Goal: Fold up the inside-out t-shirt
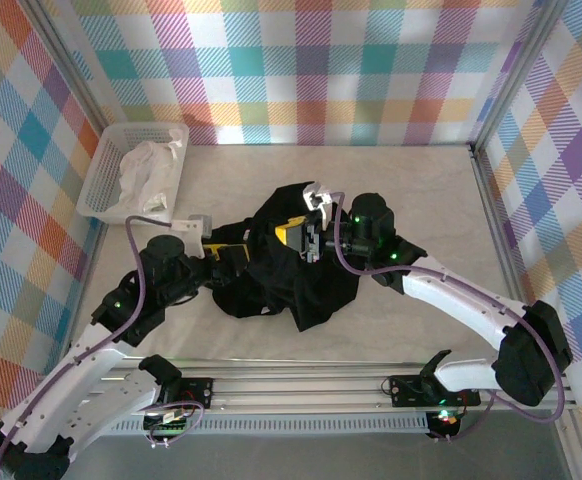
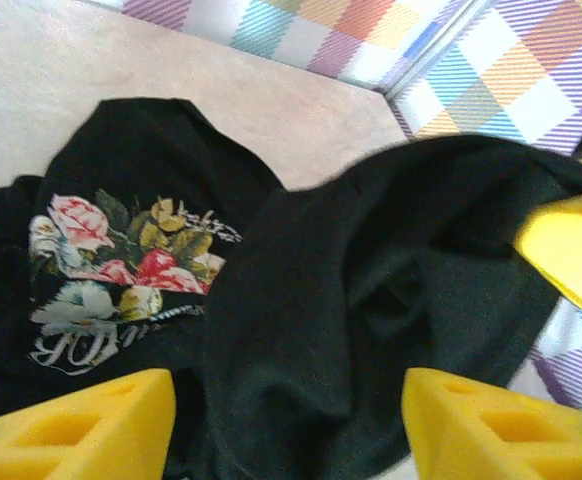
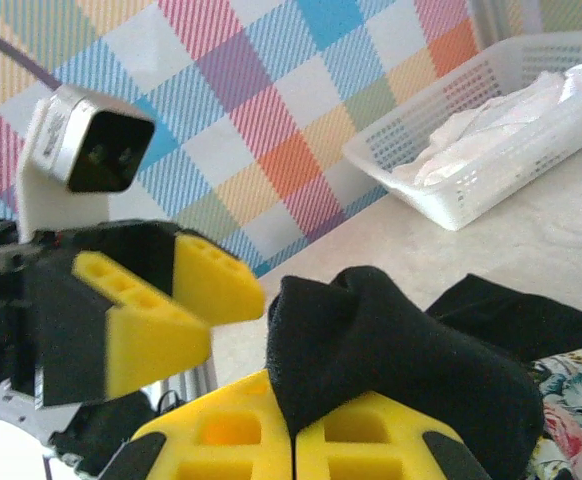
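Note:
The inside-out t-shirt (image 1: 293,280) is a black bunched heap in the middle of the table. A floral print with white lettering (image 2: 121,265) shows on the part lying flat. My right gripper (image 3: 293,425) is shut on a raised fold of the black fabric (image 3: 391,345), holding it above the table. My left gripper (image 2: 289,405) sits just left of that fold with its yellow fingers (image 2: 81,430) wide apart, open, and the cloth hangs in front of them. From the right wrist view the left gripper (image 3: 186,305) shows close beside the held fold.
A white basket (image 1: 101,185) with a white cloth (image 1: 151,165) stands at the back left. Checked walls close in the table on three sides. Bare tabletop lies at the back and to the right of the shirt.

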